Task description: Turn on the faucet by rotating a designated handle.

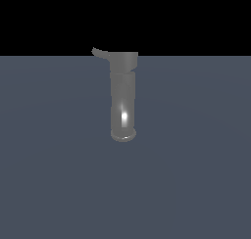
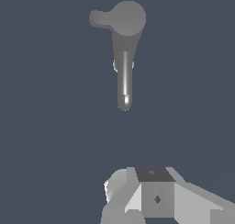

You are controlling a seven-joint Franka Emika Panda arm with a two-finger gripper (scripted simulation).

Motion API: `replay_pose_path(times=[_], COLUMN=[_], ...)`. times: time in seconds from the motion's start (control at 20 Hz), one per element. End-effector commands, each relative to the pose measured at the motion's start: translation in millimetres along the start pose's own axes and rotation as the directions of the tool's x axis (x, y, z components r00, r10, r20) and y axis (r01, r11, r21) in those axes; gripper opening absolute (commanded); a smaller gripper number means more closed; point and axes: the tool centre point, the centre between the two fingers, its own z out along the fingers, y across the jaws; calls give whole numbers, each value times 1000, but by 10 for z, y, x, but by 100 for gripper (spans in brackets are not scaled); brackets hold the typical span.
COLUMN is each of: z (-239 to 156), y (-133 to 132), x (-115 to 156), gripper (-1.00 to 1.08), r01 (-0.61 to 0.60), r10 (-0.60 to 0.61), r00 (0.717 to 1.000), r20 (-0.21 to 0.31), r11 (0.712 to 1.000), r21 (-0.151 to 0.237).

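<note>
The faucet (image 1: 123, 96) is a tall glossy grey cylinder standing on the blue-grey floor, with a flared round end low down and a wider cap on top. The handle (image 1: 99, 52) is a thin curved lever sticking out of the cap toward the exterior view's left. In the wrist view I see the faucet (image 2: 125, 58) from its cap end, with the handle (image 2: 98, 19) as a short stub at the cap's side. My gripper (image 2: 156, 195) shows only in the wrist view, well apart from the faucet. Its fingers stand together with no gap and hold nothing.
The flat blue-grey floor (image 1: 196, 174) stretches all around the faucet, with a black background beyond its far edge. The arm is out of the exterior view.
</note>
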Motion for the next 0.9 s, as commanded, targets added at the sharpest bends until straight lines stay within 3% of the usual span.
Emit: replay_pose_path(times=[0.0, 0.5, 0.85], z=[0, -49, -43], y=[0, 25, 21], x=[0, 31, 53], gripper=[-100, -100, -100], r01=[0, 42, 29], r10=[0, -42, -30], r00=[1000, 999, 999], r20=[0, -13, -13], r11=[1000, 999, 999], r21=[0, -32, -27])
